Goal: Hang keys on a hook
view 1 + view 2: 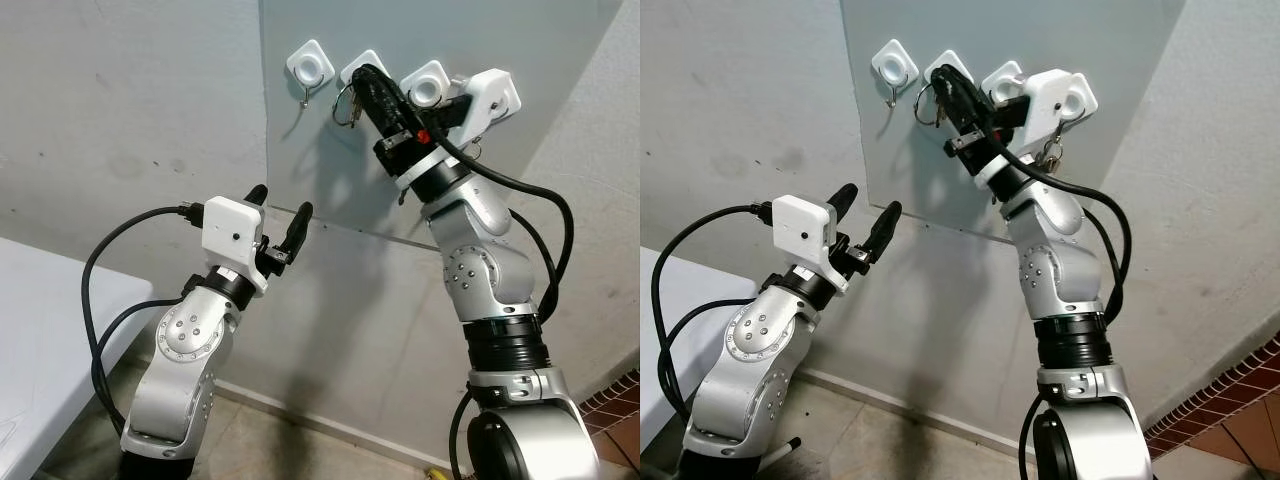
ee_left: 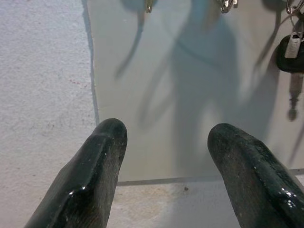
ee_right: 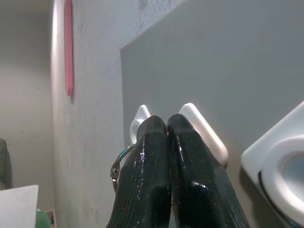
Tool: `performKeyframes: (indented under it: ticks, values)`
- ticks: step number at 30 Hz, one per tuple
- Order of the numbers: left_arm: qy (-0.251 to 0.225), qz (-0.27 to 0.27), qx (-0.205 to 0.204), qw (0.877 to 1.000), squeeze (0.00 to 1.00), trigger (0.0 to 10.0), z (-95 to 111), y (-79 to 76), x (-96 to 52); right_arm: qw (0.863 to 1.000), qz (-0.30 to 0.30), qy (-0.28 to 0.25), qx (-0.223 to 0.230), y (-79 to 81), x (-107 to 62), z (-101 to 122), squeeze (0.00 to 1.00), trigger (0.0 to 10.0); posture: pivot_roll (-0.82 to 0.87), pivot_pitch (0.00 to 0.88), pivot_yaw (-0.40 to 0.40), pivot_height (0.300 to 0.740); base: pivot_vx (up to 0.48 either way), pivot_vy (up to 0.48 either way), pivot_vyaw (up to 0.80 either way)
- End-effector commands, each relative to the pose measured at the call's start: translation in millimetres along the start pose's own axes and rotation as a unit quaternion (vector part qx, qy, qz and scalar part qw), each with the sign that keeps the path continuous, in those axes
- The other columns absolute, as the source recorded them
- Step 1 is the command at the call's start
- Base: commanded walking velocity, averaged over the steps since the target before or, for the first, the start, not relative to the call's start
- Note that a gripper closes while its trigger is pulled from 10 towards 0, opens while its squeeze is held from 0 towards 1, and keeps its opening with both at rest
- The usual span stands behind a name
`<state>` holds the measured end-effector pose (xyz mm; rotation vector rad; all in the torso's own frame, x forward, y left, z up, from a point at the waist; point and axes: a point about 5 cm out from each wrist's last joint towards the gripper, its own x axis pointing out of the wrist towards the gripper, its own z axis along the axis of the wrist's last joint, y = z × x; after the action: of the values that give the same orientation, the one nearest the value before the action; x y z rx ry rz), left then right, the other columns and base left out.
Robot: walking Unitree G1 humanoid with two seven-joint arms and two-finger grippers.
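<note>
Up against the grey wall panel [image 1: 330, 150], the right gripper [image 1: 362, 80] is raised to the second white hook [image 1: 352, 72] from the panel's left edge, its two black fingers pressed together on a metal key ring [image 1: 344, 104]. The ring hangs just below that hook, and from the right wrist view its curve peeps out beside the closed fingers [image 3: 152, 156], touching or nearly touching the hook's base; whether it is threaded over the prong I cannot tell.

The main risk, as I judge it, is letting go too soon: if the ring is only resting against the hook's face and not over its prong, the keys would drop down the panel to the floor. Pushing harder could also scrape the ring past the prong or strain the stuck-on mount.

Below the panel's lower edge, the left gripper [image 1: 280, 215] hovers with fingers spread wide, holding nothing. Another key [image 2: 293, 71] already hangs from a hook further right on the panel.
</note>
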<state>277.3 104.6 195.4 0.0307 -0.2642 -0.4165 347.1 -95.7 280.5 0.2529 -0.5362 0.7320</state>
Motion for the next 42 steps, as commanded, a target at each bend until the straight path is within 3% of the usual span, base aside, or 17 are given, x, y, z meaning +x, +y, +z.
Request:
performKeyframes:
  ticks: [1, 8, 13, 17, 27, 40, 41, 42]
  values:
    - [-0.003, 0.001, 0.002, 1.0, 0.0, 10.0, 3.3, -0.1, -0.7, 1.0, -0.016, -0.013, -0.011, -9.9, -6.4, 8.9, 0.0, 10.0, -0.05, 0.024, -0.057, 0.74, 0.0, 0.0, 0.0]
    - [-0.001, 0.0, -0.001, 1.0, 0.0, 10.0, 3.3, 0.8, 0.1, 1.0, -0.021, 0.004, -0.021, -17.6, -19.5, 8.5, 0.0, 10.0, -0.07, 0.036, -0.047, 0.74, 0.0, 0.0, 0.0]
    - [-0.001, 0.0, -0.002, 1.0, 0.0, 10.0, 3.5, 1.0, 0.1, 1.0, -0.019, 0.007, -0.022, -17.7, -21.1, 8.0, 0.0, 10.0, -0.07, 0.036, -0.047, 0.74, 0.0, 0.0, 0.0]
    - [0.001, 0.003, -0.004, 1.0, 0.0, 10.0, 4.1, 3.2, -0.6, 0.999, 0.014, 0.038, -0.021, -11.3, -33.3, -1.8, 0.0, 10.0, -0.06, 0.041, -0.042, 0.74, 0.0, 0.0, 0.0]
    - [0.001, 0.007, -0.006, 1.0, 0.0, 10.0, 4.8, 4.9, -1.1, 0.995, 0.07, 0.07, -0.025, 2.1, -37.1, -9.7, 0.0, 10.0, -0.06, 0.044, -0.043, 0.74, 0.0, 0.0, 0.0]
    - [0.003, 0.012, -0.007, 1.0, 0.0, 10.0, 4.7, 5.9, -1.5, 0.994, 0.073, 0.083, -0.013, 2.7, -38.7, -12.7, 0.0, 10.0, -0.06, 0.044, -0.045, 0.74, 0.0, 0.0, 0.0]
    - [0.003, 0.012, -0.007, 1.0, 0.0, 10.0, 4.6, 5.9, -1.7, 0.994, 0.073, 0.083, -0.009, 2.8, -39.1, -13.1, 1.0, 10.0, -0.06, 0.043, -0.046, 0.74, 0.0, 0.0, 0.0]
    - [0.003, 0.013, -0.007, 1.0, 0.0, 10.0, 4.5, 5.9, -1.7, 0.994, 0.074, 0.082, -0.003, 3.0, -39.4, -13.3, 1.0, 10.0, -0.06, 0.043, -0.046, 0.74, 0.0, 0.0, 0.0]
